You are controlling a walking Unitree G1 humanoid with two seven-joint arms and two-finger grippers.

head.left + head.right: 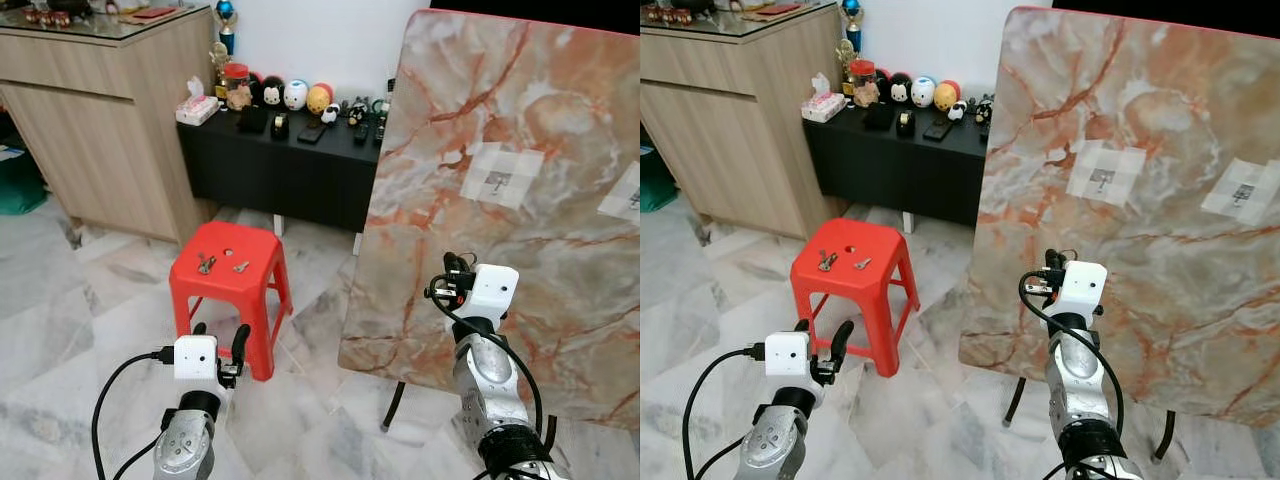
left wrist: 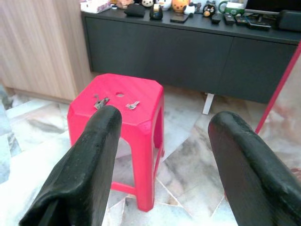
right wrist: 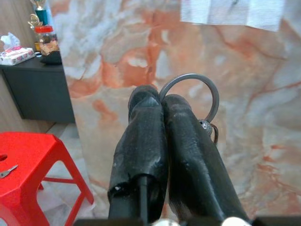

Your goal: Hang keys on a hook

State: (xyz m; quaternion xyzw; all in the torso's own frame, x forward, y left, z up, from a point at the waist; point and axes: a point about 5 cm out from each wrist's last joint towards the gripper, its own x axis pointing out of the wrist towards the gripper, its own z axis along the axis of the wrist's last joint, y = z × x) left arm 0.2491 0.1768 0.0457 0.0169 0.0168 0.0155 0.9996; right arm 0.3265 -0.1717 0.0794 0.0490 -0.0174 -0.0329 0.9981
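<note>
Right gripper (image 3: 162,101) pinching a key ring (image 3: 192,96) before the upright marble board (image 1: 520,190). Left gripper (image 2: 162,141) spread, facing the red stool (image 1: 228,268) bearing two keys (image 1: 207,264); black cabinet (image 1: 285,165) behind

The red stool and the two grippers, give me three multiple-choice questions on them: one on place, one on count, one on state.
1. Where do the loose keys lie?
A. on the stool
B. on the floor
C. on the black cabinet

2. How many hook patches are on the marble board?
A. one
B. two
C. four

3. What is the right gripper doing?
A. open, holding nothing
B. shut on a key ring
C. gripping the stool

Answers:
A, the keys rest on the stool top.
B, two patches show on the board.
B, the right gripper jaws pinch the key ring.
</note>
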